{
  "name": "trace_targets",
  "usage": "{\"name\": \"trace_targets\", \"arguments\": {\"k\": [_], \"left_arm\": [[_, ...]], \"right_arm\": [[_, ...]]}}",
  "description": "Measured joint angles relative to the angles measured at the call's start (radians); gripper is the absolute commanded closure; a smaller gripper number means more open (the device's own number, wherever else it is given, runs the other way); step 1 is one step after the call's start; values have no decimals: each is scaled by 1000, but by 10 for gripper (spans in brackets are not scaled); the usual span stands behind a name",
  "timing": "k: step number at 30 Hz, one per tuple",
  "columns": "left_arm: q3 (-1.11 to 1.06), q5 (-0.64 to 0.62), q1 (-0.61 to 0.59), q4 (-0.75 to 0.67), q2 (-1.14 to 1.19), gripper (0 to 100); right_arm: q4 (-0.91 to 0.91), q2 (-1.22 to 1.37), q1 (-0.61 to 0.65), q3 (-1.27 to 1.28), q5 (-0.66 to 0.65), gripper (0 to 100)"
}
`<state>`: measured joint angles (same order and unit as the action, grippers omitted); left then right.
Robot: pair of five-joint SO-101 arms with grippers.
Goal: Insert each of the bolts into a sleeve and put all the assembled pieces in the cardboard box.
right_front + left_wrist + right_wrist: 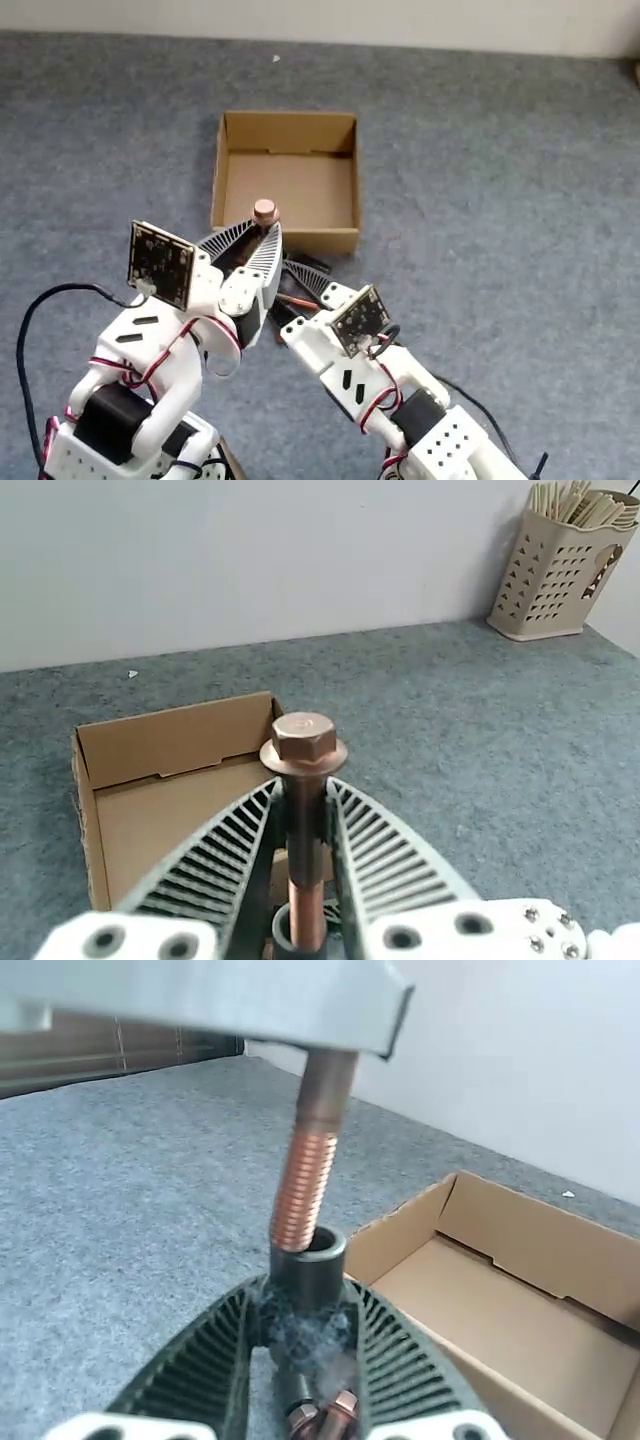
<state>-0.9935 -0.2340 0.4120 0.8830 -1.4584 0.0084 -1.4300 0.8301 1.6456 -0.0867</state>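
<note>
High view: the left gripper (pixel 265 230), clamped on the bolt (pixel 265 211), hangs at the box's (pixel 218 170) near wall; a tilt could jam the threads.

Left wrist view: coppery bolt, upright, hex head up.

Right wrist view: the right gripper (pixel 306 1308) pinches the dark sleeve (pixel 308 1260), bolt tip at its mouth; a slip could drop it.

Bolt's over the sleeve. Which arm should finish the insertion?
Left, probably. The left gripper holds the bolt upright, tip at the sleeve mouth; lowering it should seat it. The right gripper only holds the sleeve.
</note>
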Motion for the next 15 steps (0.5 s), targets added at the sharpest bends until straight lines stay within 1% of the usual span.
{"name": "trace_targets", "arguments": {"k": [4, 15], "left_arm": [[-35, 29, 0, -8, -2, 995], [-55, 35, 0, -28, 11, 994]], "right_arm": [[2, 2, 2, 8, 0, 993], [2, 0, 3, 8, -2, 994]]}}
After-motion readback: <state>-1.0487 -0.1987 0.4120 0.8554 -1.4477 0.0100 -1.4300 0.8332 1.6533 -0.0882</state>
